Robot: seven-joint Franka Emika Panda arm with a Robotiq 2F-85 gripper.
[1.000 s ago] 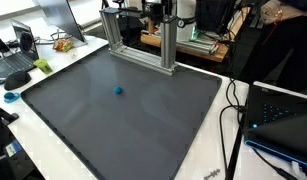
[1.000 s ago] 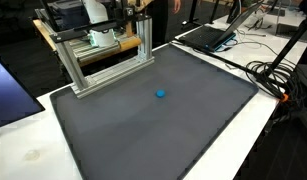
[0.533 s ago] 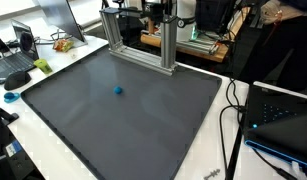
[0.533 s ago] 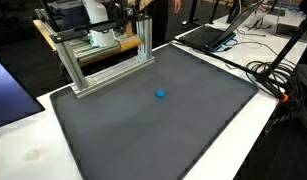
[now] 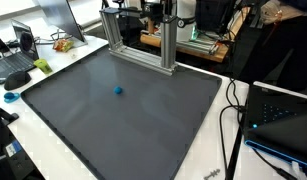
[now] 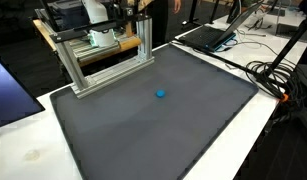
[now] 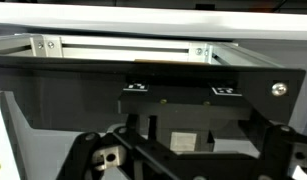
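A small blue ball [image 5: 118, 90] lies alone on a large dark grey mat [image 5: 143, 125]; it also shows in the other exterior view [image 6: 160, 95], on the mat [image 6: 143, 130]. An aluminium frame [image 5: 143, 45] stands at the mat's far edge [image 6: 103, 65]. The arm sits behind this frame, far from the ball. In the wrist view my gripper [image 7: 183, 165] faces a black panel [image 7: 183, 85] with two small markers, under an aluminium rail [image 7: 123, 47]. Its dark finger links spread to the lower left and right, with nothing between them.
A laptop [image 5: 13, 65], a green cup [image 5: 42, 66] and a teal object [image 5: 10, 97] lie beside the mat. Another laptop [image 6: 208, 35] and black cables [image 6: 278, 75] lie on the white table. A monitor [image 5: 283, 120] stands at the edge.
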